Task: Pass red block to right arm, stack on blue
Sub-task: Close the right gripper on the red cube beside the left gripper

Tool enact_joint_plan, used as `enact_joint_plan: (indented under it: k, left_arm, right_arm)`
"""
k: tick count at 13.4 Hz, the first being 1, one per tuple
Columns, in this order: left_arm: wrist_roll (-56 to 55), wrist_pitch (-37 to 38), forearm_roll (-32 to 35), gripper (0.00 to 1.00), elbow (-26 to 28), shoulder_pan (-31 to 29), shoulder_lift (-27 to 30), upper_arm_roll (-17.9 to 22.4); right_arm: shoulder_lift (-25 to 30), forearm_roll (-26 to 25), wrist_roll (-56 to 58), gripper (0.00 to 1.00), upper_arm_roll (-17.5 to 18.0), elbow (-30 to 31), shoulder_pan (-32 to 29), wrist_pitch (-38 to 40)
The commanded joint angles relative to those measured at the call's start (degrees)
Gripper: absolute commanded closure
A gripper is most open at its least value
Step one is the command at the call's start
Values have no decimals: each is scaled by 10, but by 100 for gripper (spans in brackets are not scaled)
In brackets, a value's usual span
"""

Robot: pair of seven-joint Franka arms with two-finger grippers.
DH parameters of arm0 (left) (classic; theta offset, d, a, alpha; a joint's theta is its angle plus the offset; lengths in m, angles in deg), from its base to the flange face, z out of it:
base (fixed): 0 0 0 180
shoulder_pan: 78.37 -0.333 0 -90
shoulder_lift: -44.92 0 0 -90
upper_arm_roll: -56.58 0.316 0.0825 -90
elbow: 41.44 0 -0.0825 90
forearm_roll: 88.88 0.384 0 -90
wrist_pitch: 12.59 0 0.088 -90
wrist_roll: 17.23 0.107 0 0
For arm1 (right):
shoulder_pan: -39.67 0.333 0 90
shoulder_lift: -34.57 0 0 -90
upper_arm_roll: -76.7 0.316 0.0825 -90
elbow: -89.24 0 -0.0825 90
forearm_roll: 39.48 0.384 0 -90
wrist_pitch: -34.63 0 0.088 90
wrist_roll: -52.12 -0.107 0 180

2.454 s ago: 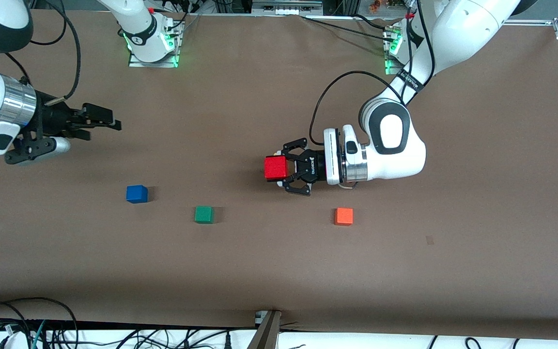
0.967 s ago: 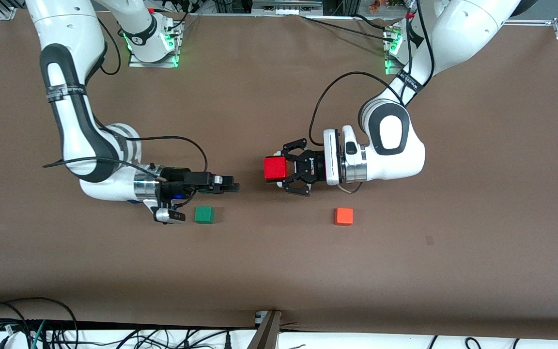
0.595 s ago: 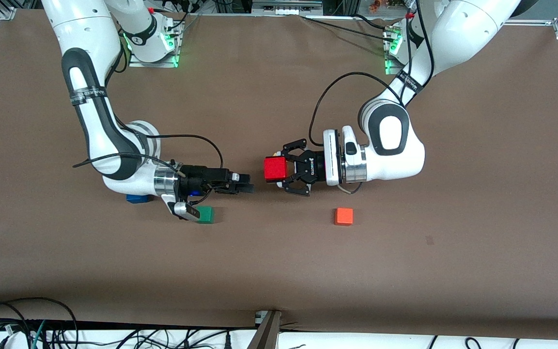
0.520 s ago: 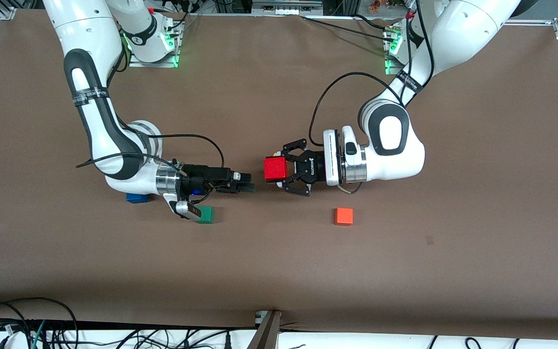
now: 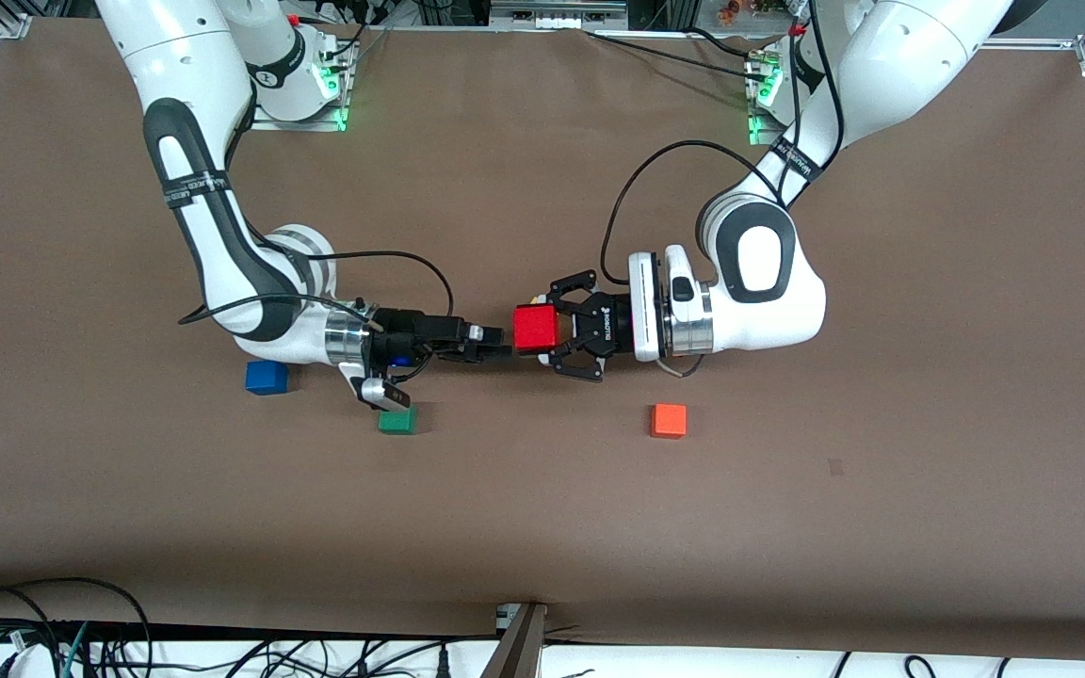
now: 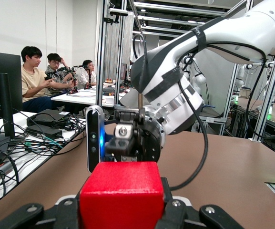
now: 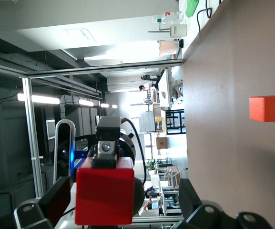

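My right gripper (image 5: 502,344) has closed in on the red block (image 5: 536,329), jaws spread, not yet gripping. My left gripper (image 5: 557,331) clamps it mid-table, above the surface. Blue cube (image 5: 266,378) waits: 1 handover pending.

My left gripper (image 5: 542,331) grips the red block (image 5: 536,329) above the table (image 5: 542,527). My right gripper (image 5: 495,345), fingers apart, points at it, just beside the block.
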State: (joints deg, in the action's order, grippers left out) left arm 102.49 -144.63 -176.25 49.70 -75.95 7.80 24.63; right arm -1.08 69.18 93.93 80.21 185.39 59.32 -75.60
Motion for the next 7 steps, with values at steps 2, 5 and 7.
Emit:
enact_joint_plan:
  k: [2, 5, 7]
  left_arm:
    - [21, -2, -27, 100, -6, 2, -1, -3]
    - [21, -2, -27, 100, -5, 2, -1, -3]
    - [20, -2, -27, 100, -6, 1, -1, -3]
  right_arm:
    - [29, 31, 12, 1, 16, 30, 0, -29]
    - [36, 31, -6, 1, 16, 29, 0, -29]
    - [40, 32, -11, 1, 16, 29, 0, -32]
